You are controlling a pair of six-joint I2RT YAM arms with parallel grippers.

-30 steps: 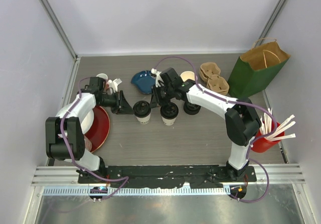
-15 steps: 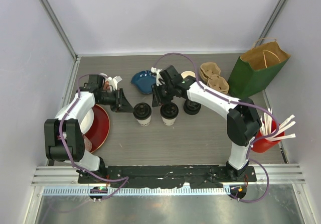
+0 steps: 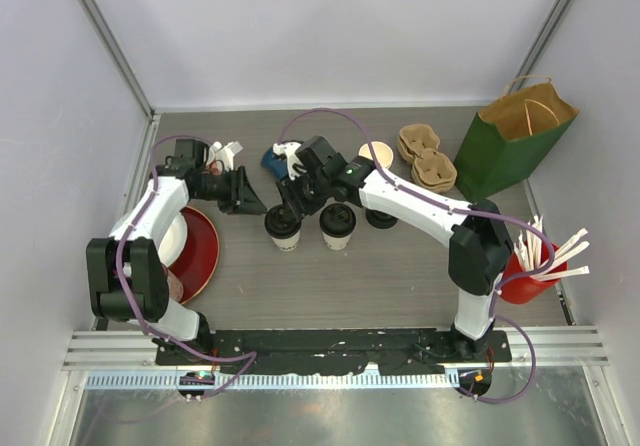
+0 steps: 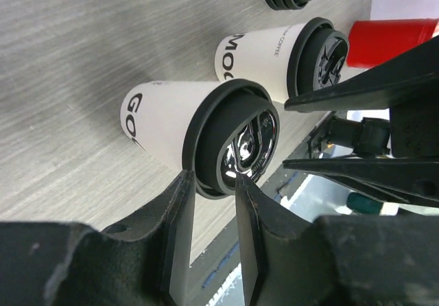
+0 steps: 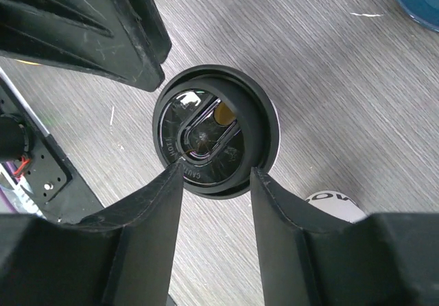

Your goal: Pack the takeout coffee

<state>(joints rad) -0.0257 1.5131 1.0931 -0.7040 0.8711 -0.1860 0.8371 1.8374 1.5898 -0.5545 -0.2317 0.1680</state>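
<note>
above the left-hand cream-white paper cup (image 3: 283, 225) the right gripper (image 5: 217, 170) hangs with its jaws spread, both fingertips above the cup's round black plastic lid (image 5: 206, 141), gripping nothing. just beside that cup, on its left, the left gripper (image 4: 213, 182) points at the lid rim with its fingers a little parted and nothing held between them; whether a fingertip touches the rim i cannot tell. a second lidded paper cup (image 3: 337, 224) stands upright just to the right, near the first but apart from it. further right and back lie the brown moulded-pulp cup carriers (image 3: 425, 156), and beyond them the green paper bag (image 3: 510, 141) stands open. judging by this, lidding looks done for both cups, yet neither sits in a carrier or the bag. the packing itself is all left: each cup into a carrier, then likely into the bag.
</note>
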